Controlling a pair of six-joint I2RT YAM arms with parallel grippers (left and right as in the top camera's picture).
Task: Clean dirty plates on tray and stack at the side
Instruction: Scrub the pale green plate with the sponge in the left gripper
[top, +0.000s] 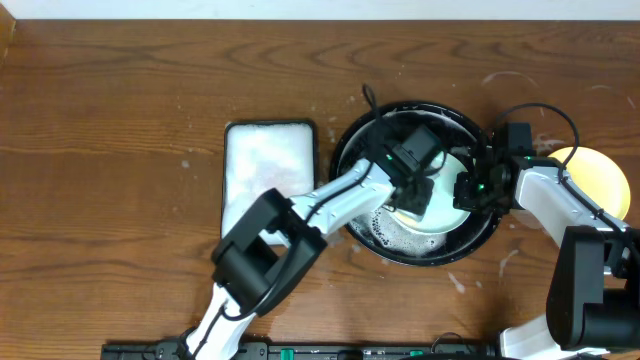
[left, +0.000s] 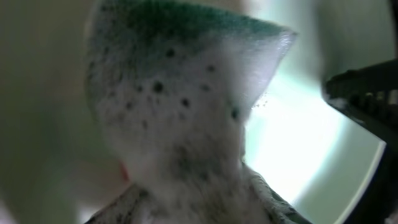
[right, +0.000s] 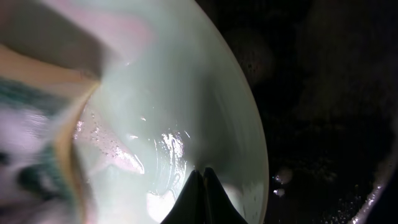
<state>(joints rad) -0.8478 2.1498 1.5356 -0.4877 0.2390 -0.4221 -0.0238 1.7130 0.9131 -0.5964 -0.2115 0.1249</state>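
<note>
Wet mint plate (top: 446, 216) in sudsy black tray (top: 341, 165) — yellow plate (top: 600, 180) beside it

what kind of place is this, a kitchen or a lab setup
Likely a lab bench rigged for dishwashing practice, not a kitchen: a wood-grain table, a soapy sponge on a mint-green plate over a sudsy black tray, and no sink in view.

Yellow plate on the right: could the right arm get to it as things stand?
Probably, though not right away. The yellow plate lies on the table right beside that arm with nothing visible on it, but the right pincer is occupied at the mint plate in the tray.
</note>
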